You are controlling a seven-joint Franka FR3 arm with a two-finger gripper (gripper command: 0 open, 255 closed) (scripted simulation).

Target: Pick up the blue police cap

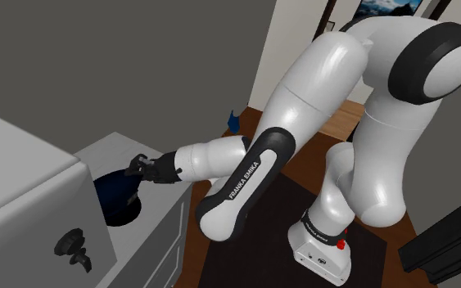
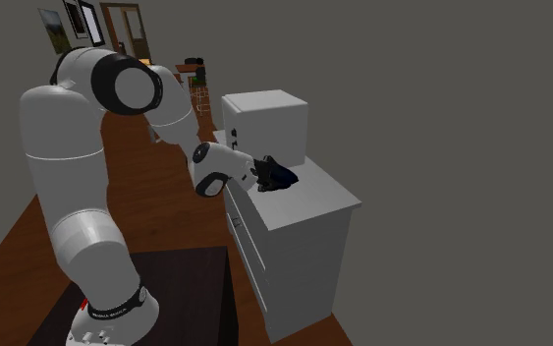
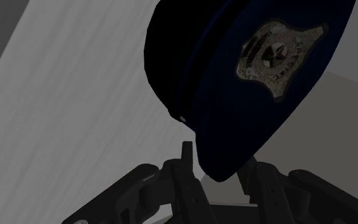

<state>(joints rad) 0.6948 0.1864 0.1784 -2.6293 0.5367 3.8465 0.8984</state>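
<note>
- Gripper [image 3: 219,167] reaches in level over the cabinet [image 2: 325,200], its two fingers [image 3: 185,156] only narrowly apart.
- Between them sits the lower edge of the cap [image 3: 234,95]. In the wrist view both fingers look pressed against it, so I judge the cap clasped, though the far contact is partly hidden.
- The cap is dark blue with a metal badge [image 3: 276,57] on its front. It lies on the cabinet top, near the front edge and just beside the white box [image 2: 264,118] standing there.
- In the shoulder view the gripper [image 1: 141,168] meets the cap [image 1: 120,196] from the side, at its upper rim.
- Whether the cap has left the surface I cannot tell.
- Step in hand: the grasp seems made, the lift not yet plainly begun.
- Next move: raise straight up, away from the cabinet and clear of the box.
- Risk: the hold is on a thin, soft edge, so the cap may swing or slip. A slow lift suits it.
</note>
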